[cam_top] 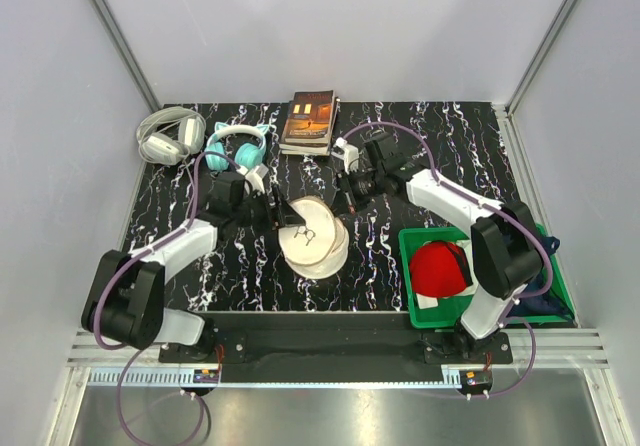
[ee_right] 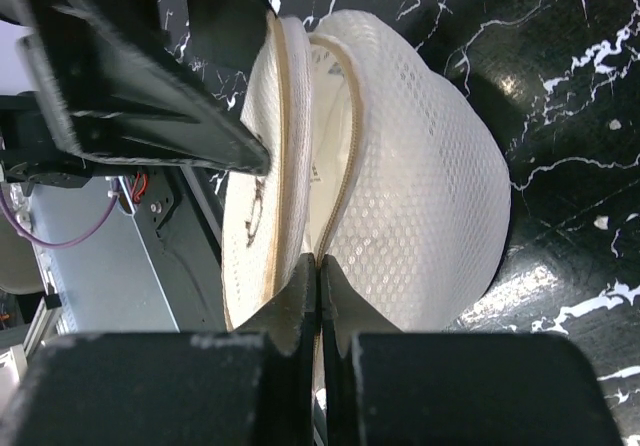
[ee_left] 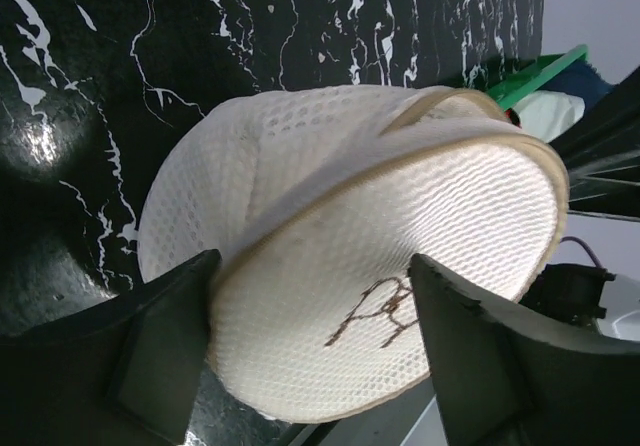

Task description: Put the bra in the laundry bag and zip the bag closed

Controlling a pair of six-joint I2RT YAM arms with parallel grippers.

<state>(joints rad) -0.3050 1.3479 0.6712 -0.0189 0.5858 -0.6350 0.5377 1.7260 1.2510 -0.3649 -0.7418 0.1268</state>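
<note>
The laundry bag [cam_top: 312, 238] stands tilted on the black marble table, its flat face with the small drawing turned towards my arms. My left gripper [cam_top: 279, 212] is open, and its fingers [ee_left: 165, 351] straddle the flat face [ee_left: 400, 256] and rest against it. My right gripper [cam_top: 346, 194] is shut at the rim zip [ee_right: 320, 264], pinching it between the two halves. Above the fingertips the zip gapes, and white fabric with a small label [ee_right: 322, 116] shows inside. I cannot tell whether that is the bra, and no bra shows elsewhere.
A green bin [cam_top: 415, 238] at the right front holds a red cloth [cam_top: 440, 269] and a dark blue cloth [cam_top: 540, 301]. A book [cam_top: 310, 121], teal cat-ear headphones [cam_top: 237, 146] and white-grey headphones [cam_top: 168, 134] lie along the back.
</note>
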